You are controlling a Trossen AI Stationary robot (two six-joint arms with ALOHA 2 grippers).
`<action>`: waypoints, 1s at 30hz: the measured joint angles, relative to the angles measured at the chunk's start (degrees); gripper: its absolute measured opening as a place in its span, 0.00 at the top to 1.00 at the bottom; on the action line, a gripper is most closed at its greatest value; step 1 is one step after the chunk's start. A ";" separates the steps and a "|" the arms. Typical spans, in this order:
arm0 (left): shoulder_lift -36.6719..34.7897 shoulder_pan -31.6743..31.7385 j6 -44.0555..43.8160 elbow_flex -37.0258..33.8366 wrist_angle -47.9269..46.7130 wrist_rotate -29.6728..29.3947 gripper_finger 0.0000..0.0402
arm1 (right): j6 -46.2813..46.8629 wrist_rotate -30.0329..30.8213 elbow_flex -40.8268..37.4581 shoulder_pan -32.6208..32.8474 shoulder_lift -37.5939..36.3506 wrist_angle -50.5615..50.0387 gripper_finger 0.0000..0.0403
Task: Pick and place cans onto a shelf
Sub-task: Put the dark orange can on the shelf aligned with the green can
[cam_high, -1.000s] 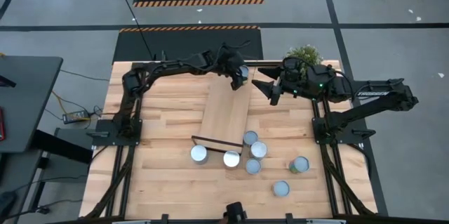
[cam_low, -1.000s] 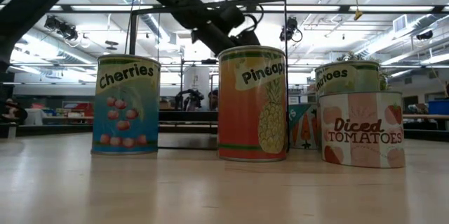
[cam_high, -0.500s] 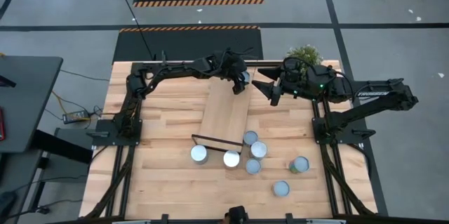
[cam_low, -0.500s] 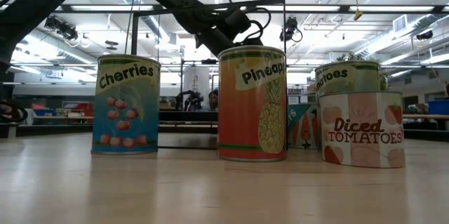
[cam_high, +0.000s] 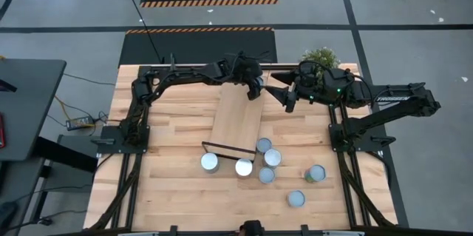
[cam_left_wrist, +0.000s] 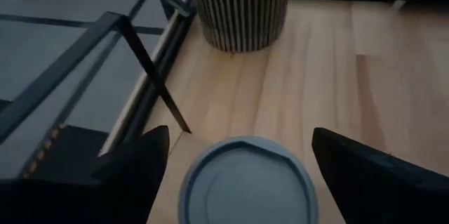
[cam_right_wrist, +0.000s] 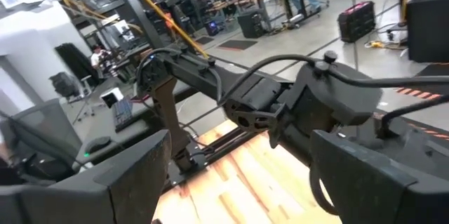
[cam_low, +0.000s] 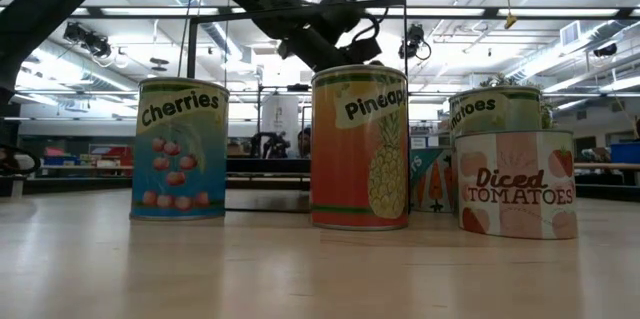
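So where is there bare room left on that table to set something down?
The table's left side, left of the shelf, lies bare. It is crowded near the shelf's black-framed end, where the cans cluster, and by the plant, where both grippers sit.

Shelf (cam_high: 238, 118) lies mid-table, running from upper centre of the high view down to its frame end at centre; one can (cam_left_wrist: 247, 182) sits at its upper end, between the spread fingers of the left gripper (cam_high: 255, 86). Right gripper (cam_high: 288, 99) hangs just right of that end, plant (cam_high: 320, 58) behind it at the table's upper right edge. Seven cans (cam_high: 264, 163) cluster below the frame end, spreading toward lower right.
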 joint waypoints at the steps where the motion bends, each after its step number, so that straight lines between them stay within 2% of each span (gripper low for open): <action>1: -0.11 -0.17 0.00 -0.04 -0.02 -0.64 0.11 | 0.01 -0.65 0.00 0.00 0.00 0.00 0.13; 7: -2.39 -1.50 0.00 -0.02 -0.71 -0.64 0.11 | -1.43 -4.22 -0.01 0.00 -0.78 -0.98 0.13; 12: -7.00 -3.80 -0.66 -0.04 -6.15 1.36 0.15 | -2.94 -4.26 -0.02 0.00 -5.04 -3.39 0.13; 20: -16.63 -8.80 -10.26 -0.04 -17.80 5.49 0.24 | -4.08 -4.48 0.00 0.63 -10.51 -13.63 0.13; 24: -20.19 -12.79 -13.59 -0.01 -21.99 6.06 0.27 | -4.06 -5.55 -0.02 1.05 -11.26 -18.76 0.13; 30: -22.83 -21.22 -19.36 -0.04 -20.62 5.17 0.28 | -4.85 -9.10 0.00 0.98 -11.08 -23.05 0.13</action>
